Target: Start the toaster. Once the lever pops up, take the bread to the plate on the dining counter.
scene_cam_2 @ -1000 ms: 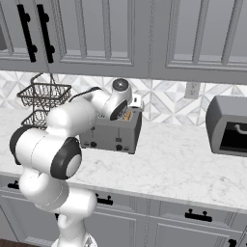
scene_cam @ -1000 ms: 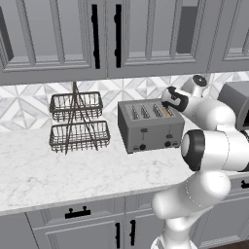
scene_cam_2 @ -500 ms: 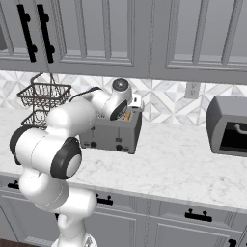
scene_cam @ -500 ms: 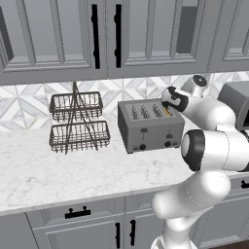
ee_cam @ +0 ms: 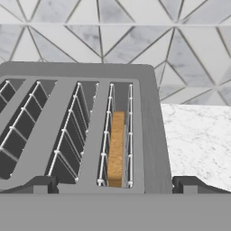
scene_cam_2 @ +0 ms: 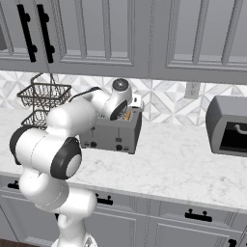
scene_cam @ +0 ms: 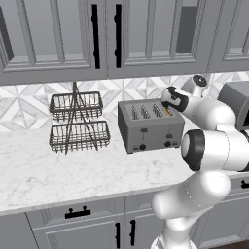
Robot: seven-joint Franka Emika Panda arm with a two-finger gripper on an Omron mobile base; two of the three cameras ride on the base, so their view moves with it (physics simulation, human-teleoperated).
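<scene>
Bulbous white arm [scene_cam: 209, 146], dark joints.

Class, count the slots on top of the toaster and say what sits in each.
4. They run side by side across the toaster top. The bread stands in the rightmost slot, seen from the front; the other three look empty.

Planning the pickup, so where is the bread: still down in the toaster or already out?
In. The bread stands on edge in the rightmost slot of the toaster, between the wire guides, its top edge below the slot's rim.
</scene>
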